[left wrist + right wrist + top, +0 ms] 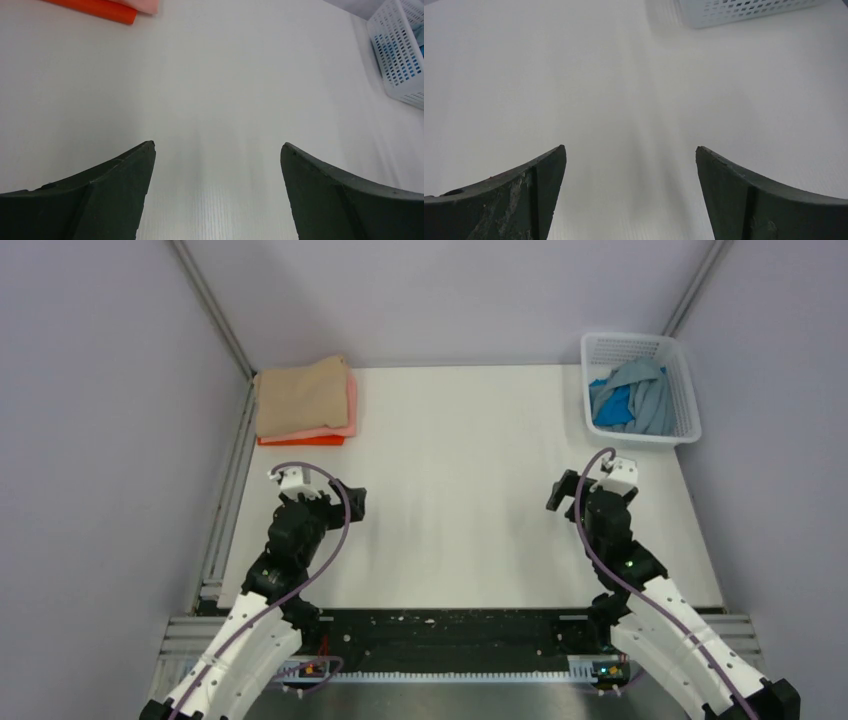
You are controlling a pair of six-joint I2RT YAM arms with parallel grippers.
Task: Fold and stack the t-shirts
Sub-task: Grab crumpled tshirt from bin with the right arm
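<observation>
Far left of the basket (686,390), at the counter's (460,440) back corner, I see three folded shirts stacked: tan shirt (300,395) on top, pink shirt (351,412) under it, orange shirt (300,441) at the bottom, its edge poking out toward me. In the left wrist view only the orange and pink edges show, at the top left.

Left end effector (352,502): well left of the basket and nearer to me, over bare counter. Fingers spread wide, nothing between them.

Right end effector (560,490): nearer to me than the basket and a bit left of it, over bare counter. Released too, jaws wide, gripping nothing. Its wrist view catches the basket's wall at the top edge.

The basket sits at the back right corner of the counter. Inside it, unfolded: grey-blue shirt (650,395) bunched across the middle and right, bright blue shirt (612,410) against the left wall, partly under the grey-blue one.
</observation>
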